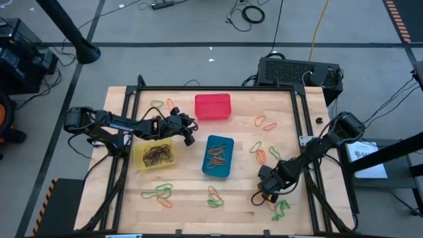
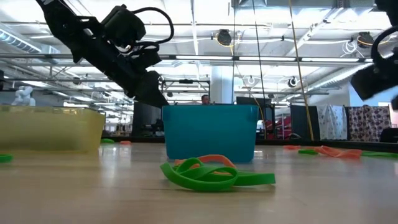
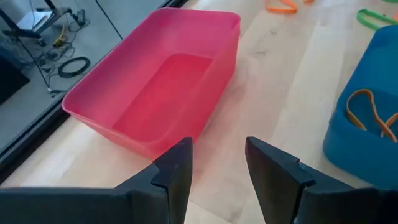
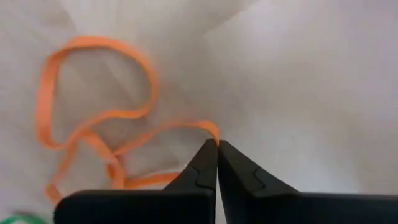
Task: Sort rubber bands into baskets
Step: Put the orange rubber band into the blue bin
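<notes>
Lying flat on the bench [image 1: 192, 192], an orange rubber band [image 4: 93, 118], pinched at 1 end by the right pincer [image 4: 217, 149], fingers pressed together on the loop. Sitting near the bench's front right corner, well right of the blue basket [image 1: 218, 156], the right pincer [image 1: 260, 194], with green bands [image 1: 281, 209] just beside it. Resting in the blue basket, several orange bands [image 1: 217, 155]. Lying just left of the blue basket, the yellow basket [image 1: 155, 154], holding a tangle of dark bands [image 1: 158, 155]. Standing behind the blue basket, the red basket [image 1: 213, 106], showing nothing inside. Hovering between the yellow and red baskets, the left pincer [image 1: 188, 134], fingers [image 3: 177, 171] spread apart and gripping nothing, pointing toward the red basket [image 3: 155, 87]. Scattering over the bench around the blue basket, more orange and green bands, some in front [image 2: 214, 174], others to the right [image 1: 264, 123].
</notes>
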Available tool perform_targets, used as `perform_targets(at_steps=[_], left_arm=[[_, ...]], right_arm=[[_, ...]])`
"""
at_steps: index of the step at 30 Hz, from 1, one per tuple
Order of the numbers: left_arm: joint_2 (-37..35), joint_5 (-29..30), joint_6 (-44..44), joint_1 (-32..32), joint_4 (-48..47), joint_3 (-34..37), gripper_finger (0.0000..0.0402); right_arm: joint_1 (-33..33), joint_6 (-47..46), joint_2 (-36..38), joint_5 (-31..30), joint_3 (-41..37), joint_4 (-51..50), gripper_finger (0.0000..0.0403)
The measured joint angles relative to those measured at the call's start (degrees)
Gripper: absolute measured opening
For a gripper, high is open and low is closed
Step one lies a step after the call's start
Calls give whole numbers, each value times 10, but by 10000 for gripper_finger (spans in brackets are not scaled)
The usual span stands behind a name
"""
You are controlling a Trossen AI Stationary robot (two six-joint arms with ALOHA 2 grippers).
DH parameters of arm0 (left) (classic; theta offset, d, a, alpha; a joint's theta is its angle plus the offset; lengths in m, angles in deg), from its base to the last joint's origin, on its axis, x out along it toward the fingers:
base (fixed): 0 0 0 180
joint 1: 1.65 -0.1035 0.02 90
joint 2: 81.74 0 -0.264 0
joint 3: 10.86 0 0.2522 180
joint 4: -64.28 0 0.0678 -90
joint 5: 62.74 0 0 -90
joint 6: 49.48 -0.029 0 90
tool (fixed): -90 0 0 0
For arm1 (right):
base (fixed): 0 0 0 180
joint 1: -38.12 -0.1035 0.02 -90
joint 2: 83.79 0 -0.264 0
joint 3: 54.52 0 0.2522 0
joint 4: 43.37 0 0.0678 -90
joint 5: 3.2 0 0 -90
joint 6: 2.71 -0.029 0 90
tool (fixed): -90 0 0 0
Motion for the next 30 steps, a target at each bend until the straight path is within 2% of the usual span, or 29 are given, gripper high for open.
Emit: perform_targets(at_steps=[5, 8, 11, 16, 19, 24, 28, 30], left_arm=[[0, 0, 0, -1, -3, 0, 157], [0, 0, 0, 0, -12, 0, 157], [0, 0, -1, 0, -11, 0, 157], [0, 0, 0, 0, -11, 0, 157], [0, -5, 13, 1, -12, 0, 157], [0, -8, 43, 13, -31, 0, 157], [0, -9, 55, 35, -65, 0, 157], [0, -11, 45, 54, -69, 0, 157]], right_arm=[[0, -4, 14, -44, 78, -109, 1], [3, 3, 15, -107, 140, -178, 1], [8, 36, 16, -196, 201, -200, 1], [15, 167, 16, -371, 263, -120, 0], [17, 293, 16, -436, 266, -16, 0], [41, 470, 11, -450, 251, 144, 0], [77, 517, 10, -438, 224, 208, 0], [100, 524, 10, -402, 207, 215, 0]])
